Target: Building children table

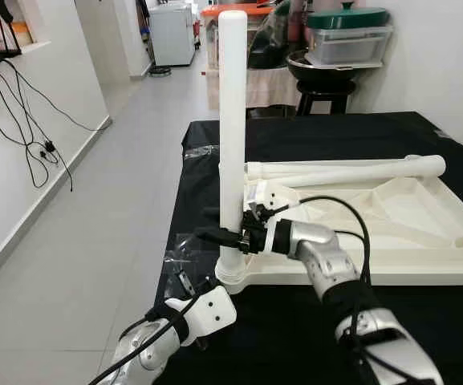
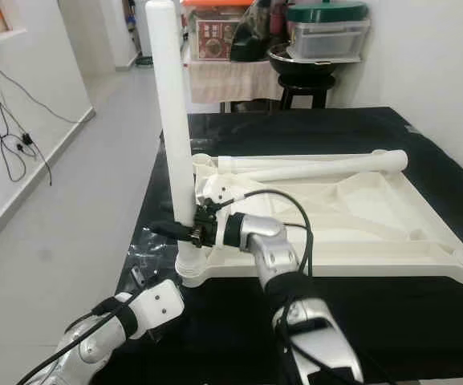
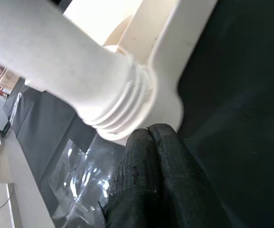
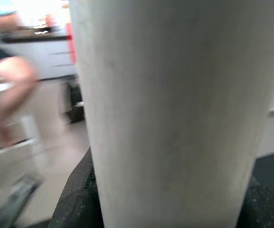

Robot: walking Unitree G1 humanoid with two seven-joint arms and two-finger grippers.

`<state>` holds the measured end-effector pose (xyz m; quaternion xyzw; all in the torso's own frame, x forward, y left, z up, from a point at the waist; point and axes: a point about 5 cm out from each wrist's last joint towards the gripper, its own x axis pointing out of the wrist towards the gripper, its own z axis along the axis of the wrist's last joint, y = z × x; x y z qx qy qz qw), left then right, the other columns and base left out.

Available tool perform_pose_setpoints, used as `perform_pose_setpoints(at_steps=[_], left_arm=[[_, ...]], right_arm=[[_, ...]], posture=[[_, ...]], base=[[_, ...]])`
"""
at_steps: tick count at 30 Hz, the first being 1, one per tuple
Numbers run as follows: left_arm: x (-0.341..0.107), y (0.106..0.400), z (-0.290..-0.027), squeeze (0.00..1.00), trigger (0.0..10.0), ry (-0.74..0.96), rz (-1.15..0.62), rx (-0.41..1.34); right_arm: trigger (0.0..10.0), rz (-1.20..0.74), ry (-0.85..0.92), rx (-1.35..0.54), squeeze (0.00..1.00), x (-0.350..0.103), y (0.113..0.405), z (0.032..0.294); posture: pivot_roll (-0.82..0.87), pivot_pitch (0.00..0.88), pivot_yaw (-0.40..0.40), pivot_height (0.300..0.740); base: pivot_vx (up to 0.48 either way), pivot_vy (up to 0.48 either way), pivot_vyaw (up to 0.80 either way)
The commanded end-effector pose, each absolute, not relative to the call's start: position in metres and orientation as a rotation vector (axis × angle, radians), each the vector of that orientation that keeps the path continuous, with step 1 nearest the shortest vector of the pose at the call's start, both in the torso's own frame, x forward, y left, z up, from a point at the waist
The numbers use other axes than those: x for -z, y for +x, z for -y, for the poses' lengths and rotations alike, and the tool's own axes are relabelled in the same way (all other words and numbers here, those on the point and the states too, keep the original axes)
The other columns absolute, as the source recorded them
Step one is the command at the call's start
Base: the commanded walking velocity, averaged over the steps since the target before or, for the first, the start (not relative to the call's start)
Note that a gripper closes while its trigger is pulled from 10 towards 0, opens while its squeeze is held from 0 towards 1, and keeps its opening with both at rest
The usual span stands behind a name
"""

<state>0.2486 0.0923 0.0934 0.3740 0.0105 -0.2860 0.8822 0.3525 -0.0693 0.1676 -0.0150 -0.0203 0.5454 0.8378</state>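
The white tabletop (image 1: 424, 241) lies upside down on a black-covered table (image 1: 359, 136). One white table leg (image 1: 232, 120) stands upright in the near-left corner socket (image 1: 231, 273). My right gripper (image 1: 215, 237) is shut on this leg just above the socket, and its black fingers (image 4: 75, 194) flank the leg in the right wrist view. My left gripper (image 1: 184, 284) hovers low at the table's front edge, just short of the socket, with its fingers (image 3: 148, 142) pressed together on nothing. The leg's ribbed base (image 3: 118, 114) sits right ahead of them.
Two more white legs (image 1: 351, 170) lie across the tabletop's far side. A crumpled clear plastic bag (image 1: 184, 257) lies left of the socket. A stool with a pot and containers (image 1: 339, 48) stands behind the table. Cables (image 1: 30, 120) hang on the left wall. A blurred person (image 4: 8, 71) is beyond the leg.
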Motion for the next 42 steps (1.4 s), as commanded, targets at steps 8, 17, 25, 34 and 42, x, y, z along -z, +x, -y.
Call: perform_pose_setpoints(at_steps=[8,17,25,34,42], left_arm=[[-0.086,0.250,-0.101,0.00,10.0,0.767,-0.061,0.590],[-0.087,0.254,-0.099,0.00,10.0,0.759,-0.056,0.601],[-0.088,0.253,-0.098,0.00,10.0,0.758,-0.051,0.602],[-0.094,0.254,-0.096,0.00,10.0,0.757,-0.027,0.608],[-0.098,0.256,-0.093,0.00,10.0,0.754,-0.013,0.613]], right_arm=[[0.0,0.051,0.022,-0.444,0.00,-0.150,0.335,0.060],[8.7,0.056,-0.024,-0.430,0.00,-0.146,0.345,0.059],[10.0,0.091,0.034,-0.604,1.00,-0.155,0.333,0.041],[10.0,0.137,-0.002,-0.540,0.67,-0.165,0.334,0.079],[10.0,0.095,-0.085,-0.256,0.00,-0.157,0.334,0.151]], posture=[[-0.01,0.000,0.025,0.740],[0.00,0.000,0.019,0.740],[0.00,0.000,0.017,0.740],[-0.02,0.000,0.014,0.740],[-0.04,0.000,0.003,0.740]], base=[[0.000,0.000,0.00],[0.000,0.000,0.00],[0.000,0.000,0.00],[0.000,0.000,0.00],[0.000,0.000,0.00]])
